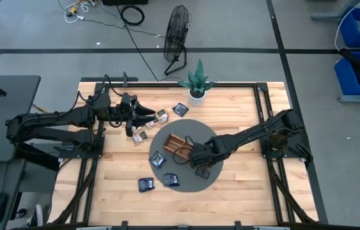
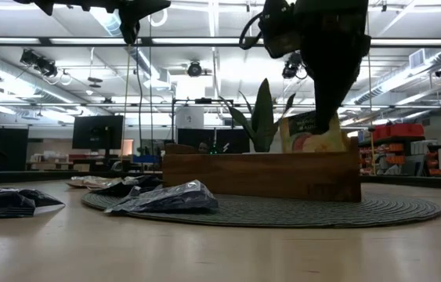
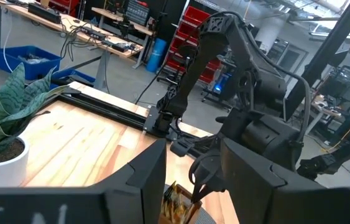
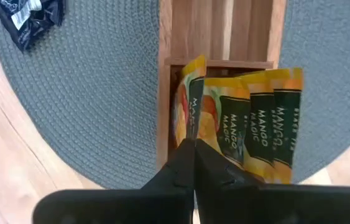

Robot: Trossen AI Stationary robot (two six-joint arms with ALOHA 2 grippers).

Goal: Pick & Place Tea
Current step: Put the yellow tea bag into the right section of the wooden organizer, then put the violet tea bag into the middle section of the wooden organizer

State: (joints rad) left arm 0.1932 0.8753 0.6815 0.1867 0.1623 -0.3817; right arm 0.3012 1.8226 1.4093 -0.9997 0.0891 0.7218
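A pale planked wooden desk (image 1: 243, 191) is standing on a grey concrete floor crossed by dark tape lines; a round grey woven mat (image 1: 213, 179) is lying near its middle, ribbed in concentric rings; a long brown wooden compartment tray (image 4: 224, 37) is sitting on the mat, smooth-sided and slatted inside. The right gripper (image 4: 193, 158) is hanging over one end compartment, its fingers pressed closed on the top edge of a glossy yellow-orange square tea sachet (image 4: 190, 106) standing upright in that compartment; three more yellow-orange sachets (image 4: 262, 118) are standing just beside it, their lower edges hidden behind the fingers. Crinkled dark navy sachets (image 1: 156, 183) are lying flat on the mat and desk; pale tan-grey sachets (image 1: 149, 126) are clustering below the left gripper (image 1: 146, 115), whose fingers are standing apart and empty above them. A small potted plant (image 1: 197, 82) is sitting at the desk's far edge.
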